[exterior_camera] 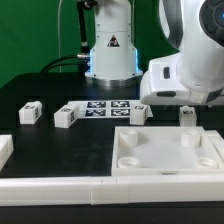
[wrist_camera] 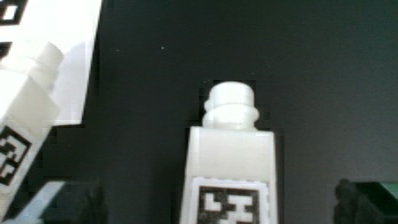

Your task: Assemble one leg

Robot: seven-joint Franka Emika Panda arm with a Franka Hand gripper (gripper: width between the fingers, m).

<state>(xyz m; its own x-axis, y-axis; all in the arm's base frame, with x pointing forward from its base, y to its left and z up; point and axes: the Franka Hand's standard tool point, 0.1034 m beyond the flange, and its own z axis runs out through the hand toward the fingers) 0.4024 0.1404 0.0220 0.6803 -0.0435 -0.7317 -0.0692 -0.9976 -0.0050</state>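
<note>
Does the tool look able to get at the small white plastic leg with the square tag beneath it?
Likely yes: the small white plastic leg sits uncovered inside the open tool, with gaps on either side.

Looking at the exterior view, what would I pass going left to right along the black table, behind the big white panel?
First leg → second leg → marker board → third leg → gripper.

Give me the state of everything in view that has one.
Gripper: open, straddling one leg, apart from it.
Straddled leg: lying on the table, ungripped.
Leg at the exterior view's left: loose on the table.
Leg beside it: also loose.
Panel: flat, visible sockets empty.
</note>
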